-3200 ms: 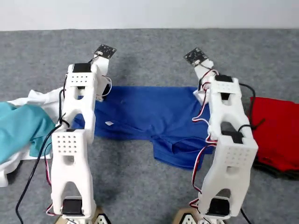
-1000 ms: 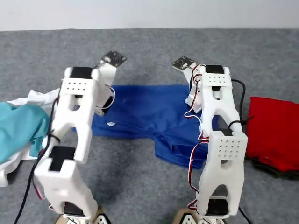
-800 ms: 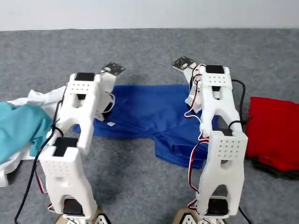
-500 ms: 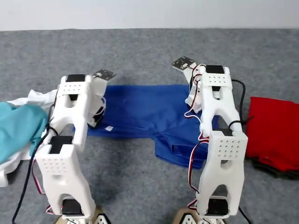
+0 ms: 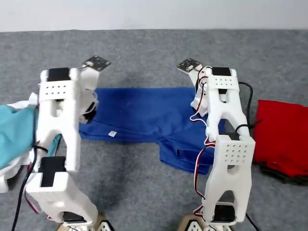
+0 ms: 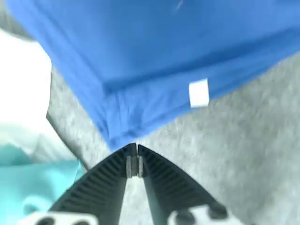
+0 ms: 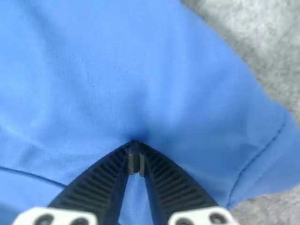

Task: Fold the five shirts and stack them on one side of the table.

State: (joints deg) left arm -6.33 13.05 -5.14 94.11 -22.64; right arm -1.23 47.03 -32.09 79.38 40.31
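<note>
left claw point(image 6: 132, 160) shut above a corner of the blue shirt point(image 5: 144, 113) | right claw point(image 7: 134, 160) resting shut on its opposite side | shirt lay on the tabletop point(image 5: 144, 57) between both claws, probably spread for folding | red shirt point(image 5: 281, 134) folded beyond the right claw, likely the stack

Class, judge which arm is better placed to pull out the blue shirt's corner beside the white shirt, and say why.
Left, probably: the left gripper is shut above that corner of the blue shirt, beside the white shirt. The right gripper rests on cloth farther in.
</note>
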